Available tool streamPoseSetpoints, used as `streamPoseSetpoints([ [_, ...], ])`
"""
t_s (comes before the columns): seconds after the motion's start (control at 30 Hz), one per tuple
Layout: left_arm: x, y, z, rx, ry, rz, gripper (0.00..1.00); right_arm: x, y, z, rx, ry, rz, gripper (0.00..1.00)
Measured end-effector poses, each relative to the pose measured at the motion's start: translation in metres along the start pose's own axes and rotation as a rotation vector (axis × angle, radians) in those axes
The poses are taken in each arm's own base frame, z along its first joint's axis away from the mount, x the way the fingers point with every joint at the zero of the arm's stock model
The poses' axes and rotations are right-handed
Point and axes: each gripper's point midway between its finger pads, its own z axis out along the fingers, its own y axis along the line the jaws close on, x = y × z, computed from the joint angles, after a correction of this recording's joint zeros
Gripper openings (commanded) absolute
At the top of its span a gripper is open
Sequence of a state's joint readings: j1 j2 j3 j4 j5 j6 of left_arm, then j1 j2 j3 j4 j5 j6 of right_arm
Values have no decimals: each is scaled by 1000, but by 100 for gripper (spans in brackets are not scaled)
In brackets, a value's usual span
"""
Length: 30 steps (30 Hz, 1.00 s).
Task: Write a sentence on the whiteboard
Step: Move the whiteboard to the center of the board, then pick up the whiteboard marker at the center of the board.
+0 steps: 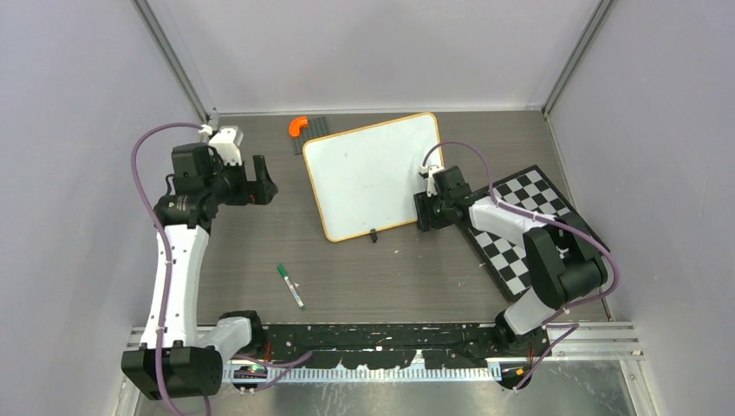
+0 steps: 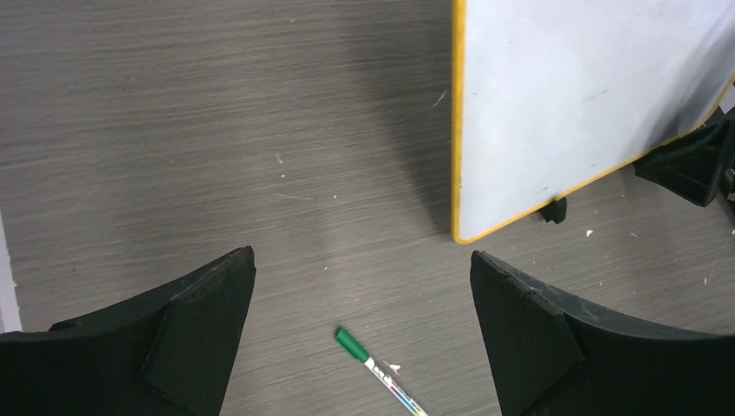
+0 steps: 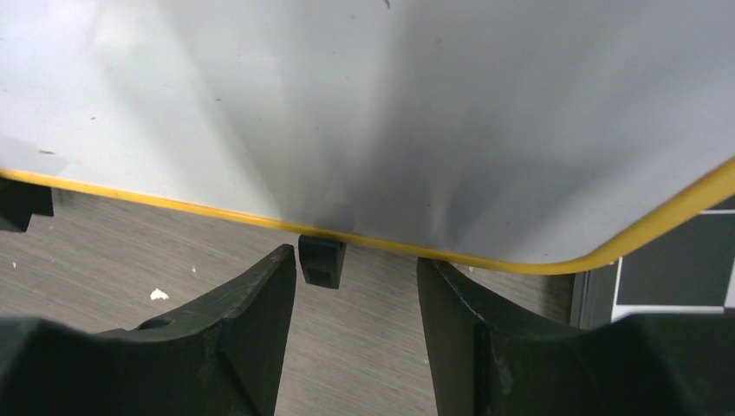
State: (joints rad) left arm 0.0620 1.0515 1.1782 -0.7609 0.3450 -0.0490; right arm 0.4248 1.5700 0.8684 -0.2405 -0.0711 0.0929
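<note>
My right jaws stand partly open with nothing between them, one finger to each side of a small black clip foot (image 3: 321, 260) that sits just past the tips; whether either finger touches it I cannot tell. That foot hangs under the orange-tan rim of the whiteboard (image 3: 390, 113), which fills most of my right wrist view, its face plain white with a few faint specks. From above, these jaws sit against the board's right edge, and my right forearm reaches over a black-and-white checkerboard (image 1: 520, 217) lying on the counter (image 1: 390, 277) to the right and toward the front of that edge. My left jaws are spread wide and hold nothing, hanging above bare counter well to the left of the board. Between their fingers, lower down in my left wrist view, lies a green-capped marker (image 2: 377, 368), flat on the counter, apart from the board's near left corner and apart from me. The board sits mid-counter, turned askew, a second clip foot showing on its near edge. Beyond its far left corner, by the back wall, an orange curved piece (image 1: 297, 126) rests at the end of a dark grey strip (image 1: 316, 130)
</note>
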Motion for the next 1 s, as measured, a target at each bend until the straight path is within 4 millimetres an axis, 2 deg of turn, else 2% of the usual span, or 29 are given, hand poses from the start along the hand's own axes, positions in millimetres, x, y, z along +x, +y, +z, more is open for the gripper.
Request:
streamPoseSetpoints([
  [0.03, 1, 5, 0, -14, 5, -12, 97, 0, 0, 3, 1, 5, 2, 54],
  [0.2, 9, 19, 3, -42, 46, -24, 99, -3, 1, 9, -4, 9, 3, 31],
  [0.4, 34, 32, 14, -10, 181, 9, 100, -9, 3, 8, -19, -2, -50, 1],
  [0.6, 44, 44, 11, 82, 260, 73, 100, -9, -2, 5, -36, 11, -112, 0],
  [0.83, 59, 40, 2, 248, 271, 280, 100, 0, -10, -2, -92, 72, -184, 0],
  [0.9, 70, 37, 2, 311, 281, 377, 98, 4, -12, -5, -111, 91, -197, 0],
  [1.0, 100, 33, 0, 424, 331, 522, 92, 7, -17, -9, -139, 116, -200, 0],
])
